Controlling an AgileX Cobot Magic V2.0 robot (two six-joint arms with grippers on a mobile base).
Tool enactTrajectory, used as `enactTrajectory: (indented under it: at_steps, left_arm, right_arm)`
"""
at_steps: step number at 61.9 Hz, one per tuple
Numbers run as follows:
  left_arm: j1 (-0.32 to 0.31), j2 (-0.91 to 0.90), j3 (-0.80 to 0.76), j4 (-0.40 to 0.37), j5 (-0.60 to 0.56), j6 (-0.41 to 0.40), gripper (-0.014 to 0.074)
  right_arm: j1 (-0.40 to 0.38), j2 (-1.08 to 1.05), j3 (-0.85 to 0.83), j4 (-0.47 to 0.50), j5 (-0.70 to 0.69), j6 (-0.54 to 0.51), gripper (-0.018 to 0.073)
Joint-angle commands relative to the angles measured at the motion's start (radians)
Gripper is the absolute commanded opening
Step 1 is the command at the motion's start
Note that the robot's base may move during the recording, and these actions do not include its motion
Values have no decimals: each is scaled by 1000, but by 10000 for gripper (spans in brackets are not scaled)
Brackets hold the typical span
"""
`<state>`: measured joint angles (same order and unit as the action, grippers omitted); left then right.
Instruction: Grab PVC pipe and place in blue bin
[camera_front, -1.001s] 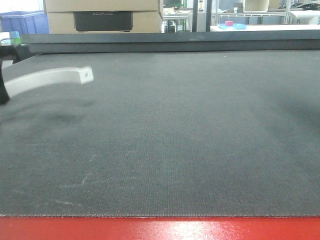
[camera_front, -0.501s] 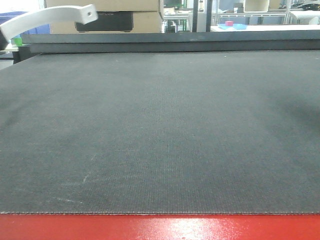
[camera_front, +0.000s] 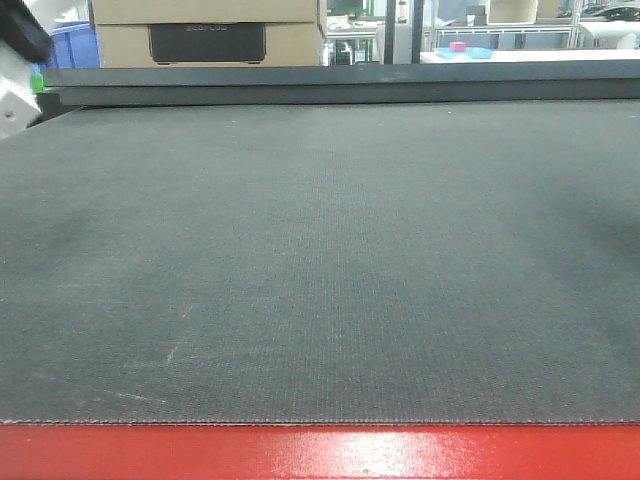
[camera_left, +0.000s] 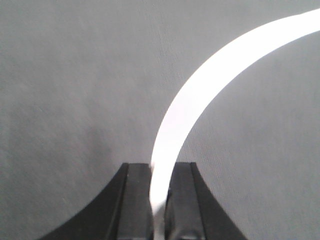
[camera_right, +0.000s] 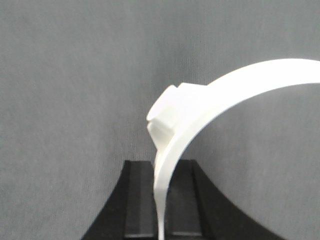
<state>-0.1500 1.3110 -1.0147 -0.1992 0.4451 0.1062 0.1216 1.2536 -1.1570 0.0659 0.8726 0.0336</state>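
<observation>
Left gripper (camera_left: 160, 172) clamped curved flat white strap (camera_left: 200, 85); right gripper (camera_right: 161, 170) clamped second strap (camera_right: 240, 80), small rounded off-white PVC pipe (camera_right: 166, 112) against it, mid-frame.

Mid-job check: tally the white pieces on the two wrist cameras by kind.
Curved white strap: 2, one in left gripper, one in right gripper
PVC pipe: 1, only its off-white end shows
Total: 3

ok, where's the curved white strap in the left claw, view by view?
Front: partly in view at the left edge.
Left wrist: the curved white strap rises from the left claw, arcing to the top right.
Right wrist: a look-alike strap stands in the right claw; whether it is the same one, cannot tell.
Shared landmark: the grey mat.
</observation>
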Motion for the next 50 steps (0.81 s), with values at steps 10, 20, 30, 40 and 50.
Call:
enactTrajectory:
  at_steps: [10, 20, 30, 40, 50]
  left_arm:
    - [-6, -161, 113, -13, -126, 0, -111]
    - [-6, -287, 128, -13, -126, 0, -111]
    - [-6, -416, 128, 4, -185, 0, -111]
    - [-6, -496, 128, 54, -237, 0, -111]
    - [-6, -548, 126, 54, -286, 0, -111]
  right_arm:
    - [2, -220, 157, -16, -156, -26, -167]
    - [2, -419, 186, -20, -223, -26, -167]
    - [2, -558, 186, -20, -430, -26, -167]
    - [2, -621, 186, -20, -607, -26, -167]
    - [2, -638, 186, -20, -661, -26, -167]
